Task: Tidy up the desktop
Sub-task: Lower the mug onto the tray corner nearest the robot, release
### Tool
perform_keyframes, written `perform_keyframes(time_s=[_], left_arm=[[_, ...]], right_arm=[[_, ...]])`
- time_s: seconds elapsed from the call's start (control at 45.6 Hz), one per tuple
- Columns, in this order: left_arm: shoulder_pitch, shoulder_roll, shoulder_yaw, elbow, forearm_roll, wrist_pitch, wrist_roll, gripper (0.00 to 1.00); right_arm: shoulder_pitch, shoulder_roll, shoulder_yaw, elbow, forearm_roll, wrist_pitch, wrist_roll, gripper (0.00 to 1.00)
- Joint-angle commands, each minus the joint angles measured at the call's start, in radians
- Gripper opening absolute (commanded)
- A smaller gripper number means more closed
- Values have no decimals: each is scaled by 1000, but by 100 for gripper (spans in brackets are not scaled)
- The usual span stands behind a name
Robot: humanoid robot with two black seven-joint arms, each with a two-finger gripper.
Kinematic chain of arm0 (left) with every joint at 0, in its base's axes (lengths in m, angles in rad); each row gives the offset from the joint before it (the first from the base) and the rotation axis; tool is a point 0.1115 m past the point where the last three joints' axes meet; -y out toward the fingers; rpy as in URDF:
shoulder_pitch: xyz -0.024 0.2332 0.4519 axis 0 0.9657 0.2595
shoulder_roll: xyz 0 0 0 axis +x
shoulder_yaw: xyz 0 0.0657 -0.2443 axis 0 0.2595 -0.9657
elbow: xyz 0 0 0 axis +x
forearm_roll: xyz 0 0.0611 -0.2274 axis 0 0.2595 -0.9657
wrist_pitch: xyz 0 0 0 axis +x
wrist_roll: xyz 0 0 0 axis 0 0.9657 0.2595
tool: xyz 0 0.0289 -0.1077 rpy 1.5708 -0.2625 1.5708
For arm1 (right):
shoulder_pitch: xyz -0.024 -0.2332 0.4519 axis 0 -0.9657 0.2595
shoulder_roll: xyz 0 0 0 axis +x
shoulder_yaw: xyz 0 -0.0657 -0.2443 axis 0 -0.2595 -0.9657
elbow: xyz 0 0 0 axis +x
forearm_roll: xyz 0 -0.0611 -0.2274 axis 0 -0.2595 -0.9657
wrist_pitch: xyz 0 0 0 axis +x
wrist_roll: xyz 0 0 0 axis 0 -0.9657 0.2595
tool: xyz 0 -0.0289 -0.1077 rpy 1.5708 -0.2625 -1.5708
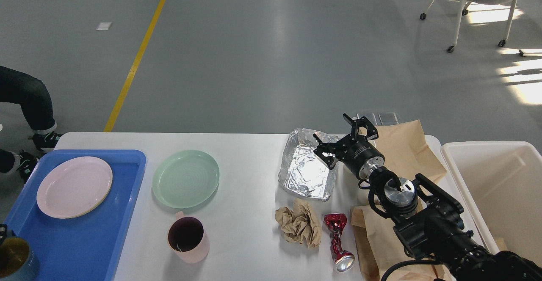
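head view, read from left to right. at your far left a blue tray (123,196) lies on the desktop (250,175), the large white tabletop that fills the lower half of the view. the tray carries 1 pink plate (74,186) near its far end, and a blue mug (15,257) with a gold-looking inside is held by your left gripper over its near left corner, cut by the frame edge. just right of the tray you see a green plate (185,179) resting flat on the bare tabletop, apart from the tray. nearer to you, a pink mug (189,238) stands upright just below that plate, its inside dark.

moving toward the middle, a crumpled foil tray (305,173) lies open side up. nearer to you sit a ball of crumpled brown paper (299,222) and, just beside it, a crushed red can (337,241) on its side.

the right gripper (345,139) hangs at the foil tray's far right corner, above or against its rim; you cannot tell which. its 2 fingers are spread wide apart and hold nothing. the black arm runs back to the lower right corner over a flattened brown paper bag (406,145) that lies on the desktop's right end. at your far right a cream bin (499,188) stands just beside the tabletop. only a black bit of your left gripper shows, at the left frame edge by the blue mug.
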Motion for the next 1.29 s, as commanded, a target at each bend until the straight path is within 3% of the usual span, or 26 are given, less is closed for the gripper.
perform_keyframes(time_s=[0.0,0.614,1.096,1.184,1.271], left_arm=[[0,0,3,4,0,0,0,0],[35,-8,-2,56,0,0,0,4],[40,-8,-2,56,-8,0,-2,42],[32,-8,-2,53,-15,0,-14,55],[12,-3,4,40,-15,0,-17,76]], right_arm=[[1,0,0,0,0,0,0,100],[0,0,0,0,0,0,0,100],[1,0,0,0,0,0,0,100],[1,0,0,0,0,0,0,100],[1,0,0,0,0,0,0,100]])
